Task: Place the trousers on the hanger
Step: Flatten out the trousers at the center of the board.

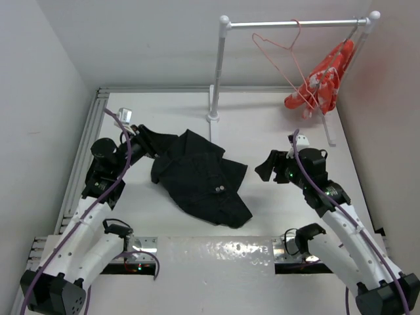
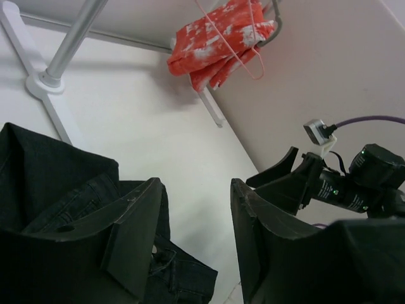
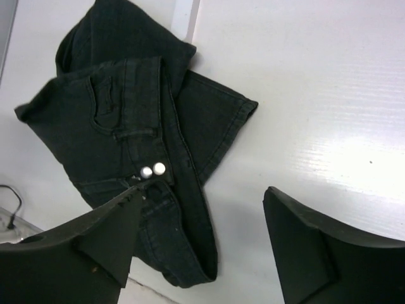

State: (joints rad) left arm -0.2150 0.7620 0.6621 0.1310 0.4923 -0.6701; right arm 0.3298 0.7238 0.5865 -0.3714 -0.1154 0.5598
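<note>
Top view, read from left to right. At centre left, my left gripper (image 2: 195, 187) sits above the upper-left end of the trousers (image 1: 197, 177). Its wrist view shows the jaws apart with bare table (image 1: 275, 125) between them and black cloth under and beside the left-hand finger. I cannot tell whether that finger touches the fabric.

In the middle of the frame the trousers lie crumpled flat on the table. The heap's long axis runs from upper left to lower right. Two silver buttons (image 3: 153, 170) show near the waistband, towards the lower right of the heap.

To the right of centre is my right gripper (image 3: 204, 193). Its jaws are spread wide and empty, and they point at the heap's right edge, with a strip of bare table between.

At upper right, well apart from the cloth, the hanger (image 1: 282, 56) hangs by its hook from the rail (image 1: 295, 24). An orange-red bundle (image 1: 321, 82) hangs just beside it, to the right.

My reading is that the coming move turns on the left end. The left arm is the nearer of the two, and the cloth lies to the right of it along the heap's long axis. I judge that a grasp there comes first. The trousers must then travel up and to the right, towards the rail.
</note>
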